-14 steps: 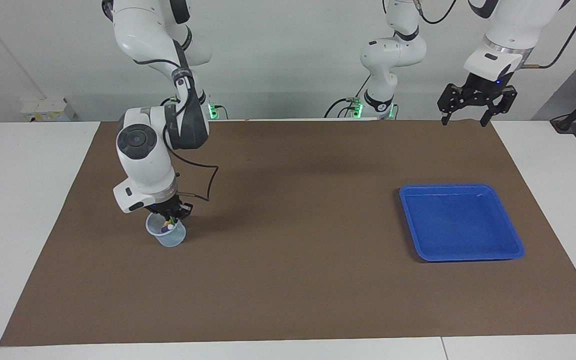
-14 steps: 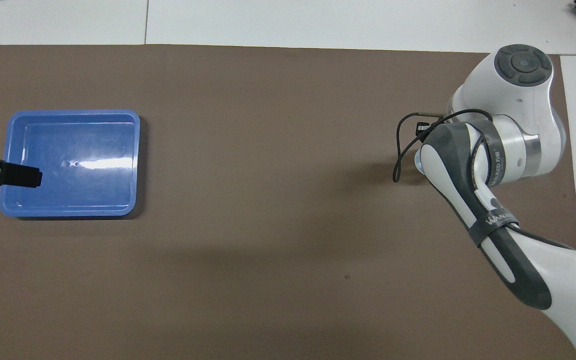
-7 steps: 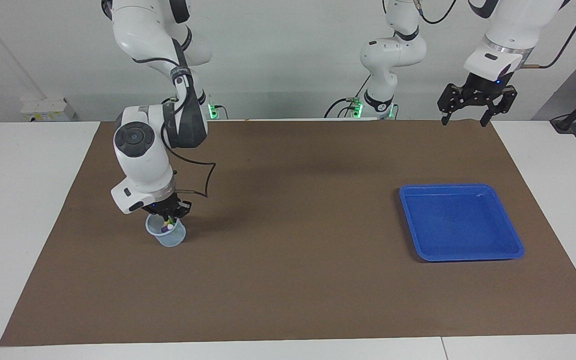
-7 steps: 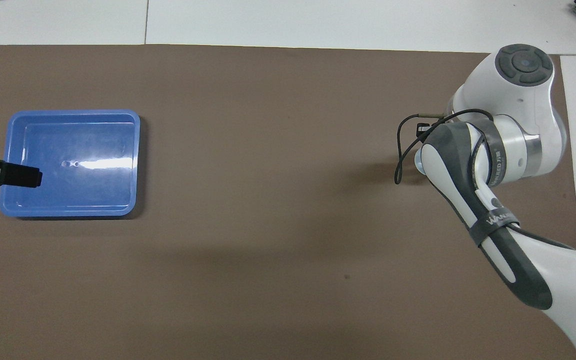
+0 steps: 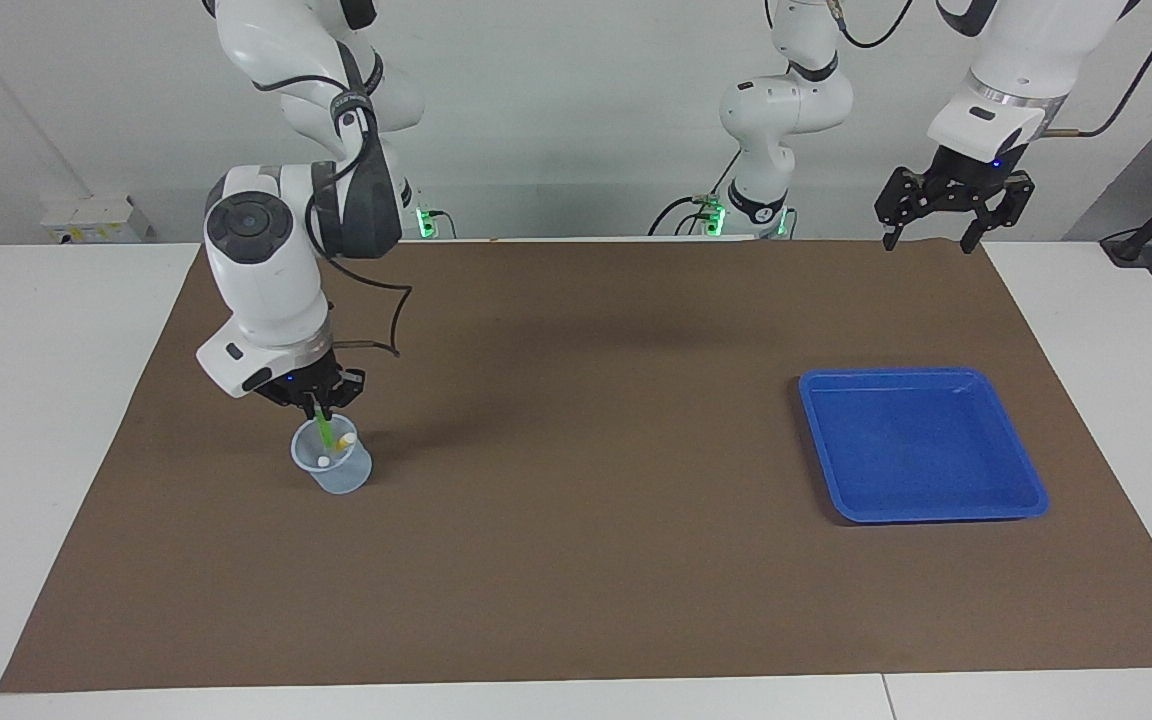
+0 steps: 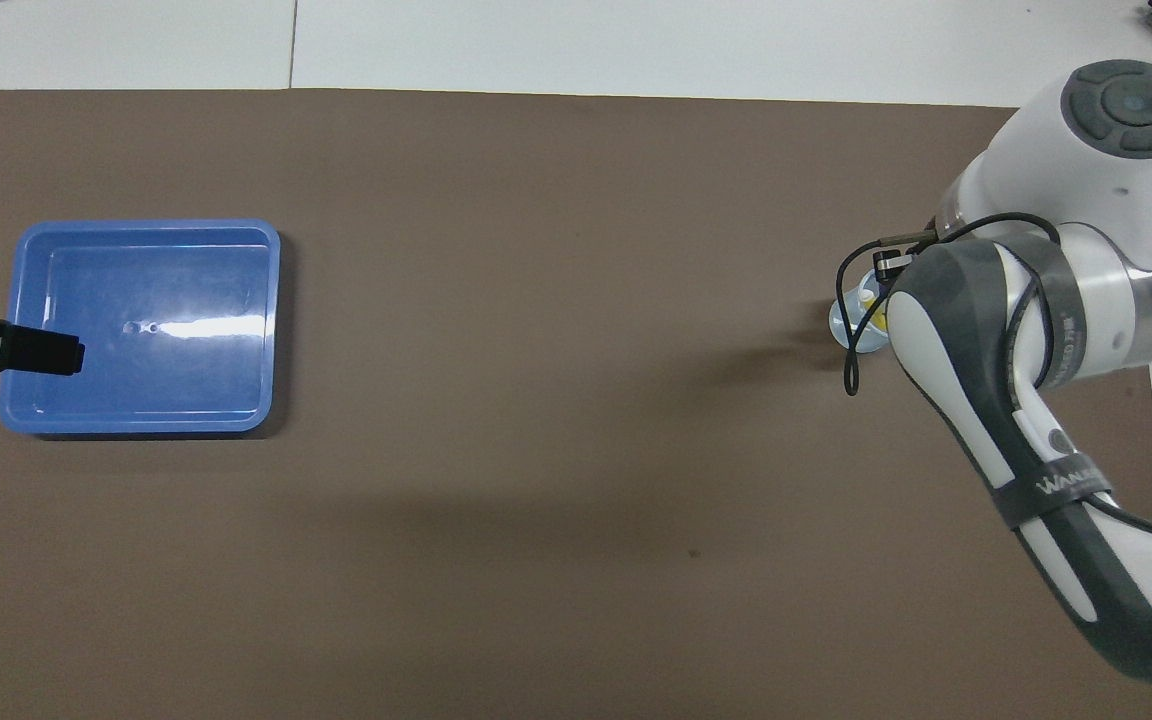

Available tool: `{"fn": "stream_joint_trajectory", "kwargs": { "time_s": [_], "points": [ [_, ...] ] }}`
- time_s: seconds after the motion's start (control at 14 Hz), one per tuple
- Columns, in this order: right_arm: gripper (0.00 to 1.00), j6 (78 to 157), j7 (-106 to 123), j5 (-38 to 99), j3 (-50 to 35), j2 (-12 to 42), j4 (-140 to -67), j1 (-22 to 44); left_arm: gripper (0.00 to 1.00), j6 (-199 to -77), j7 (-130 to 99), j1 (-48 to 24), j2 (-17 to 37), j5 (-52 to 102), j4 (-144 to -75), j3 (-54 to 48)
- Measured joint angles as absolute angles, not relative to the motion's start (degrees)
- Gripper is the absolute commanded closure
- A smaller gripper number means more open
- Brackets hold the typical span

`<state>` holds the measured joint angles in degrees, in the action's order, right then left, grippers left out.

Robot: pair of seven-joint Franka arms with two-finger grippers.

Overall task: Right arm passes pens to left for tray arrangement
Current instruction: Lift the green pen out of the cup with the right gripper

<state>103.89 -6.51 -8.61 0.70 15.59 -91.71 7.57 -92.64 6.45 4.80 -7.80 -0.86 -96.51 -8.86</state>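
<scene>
The green pen (image 5: 322, 431) is thin and bright, and it stands almost straight up. Its top end is pinched in the right tool (image 5: 315, 398), whose tips are closed tight on it. Its low end is down inside the cup (image 5: 333, 467).

The cup is small and see-through, with a pale blue look. It sits on the brown mat (image 5: 576, 560) on the counter (image 5: 56, 400), toward the right arm's end. Two more pens are in the cup. The yellow pen (image 5: 344, 440) leans at the rim and shows a whitish tip. Of the last pen only a whitish tip (image 5: 323, 461) shows, so I cannot tell its color. From above, the right arm hides only part of the cup, and much of its rim (image 6: 844, 325) and some yellow show.

The tray (image 5: 921, 444) is bright blue, nearly square, with round corners and a raised rim. It lies flat on the mat toward the left arm's end, well apart from the cup. Nothing is in it.

The left tool (image 5: 952, 208) waits up in the air over the mat's edge by the robots. Its fingers are spread wide and hold nothing.
</scene>
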Motion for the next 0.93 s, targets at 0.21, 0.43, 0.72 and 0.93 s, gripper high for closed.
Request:
{"fn": "stream_joint_trajectory", "kwargs": {
  "time_s": [0.21, 0.43, 0.72, 0.93],
  "points": [
    [1.00, 100.86, -2.50, -8.61, 0.64, 12.29, -91.25, 7.59, 0.00, -92.64, 6.45, 4.80, -7.80, -0.86, -96.51, -8.86],
    [1.00, 94.29, -0.18, -8.61, 0.34, 9.65, -88.53, 7.95, 0.00, -92.64, 6.45, 4.80, -7.80, -0.86, -96.51, -8.86],
    [1.00, 88.94, 0.51, -7.58, -2.46, 7.97, -85.00, 8.02, 0.00, -92.64, 6.45, 4.80, -7.80, -0.86, -96.51, -8.86],
    [1.00, 88.85, -3.68, -1.25, -3.20, 7.14, -84.71, 8.14, 0.00, -92.64, 6.45, 4.81, -7.80, -0.86, -96.51, -8.79]
  ]
}}
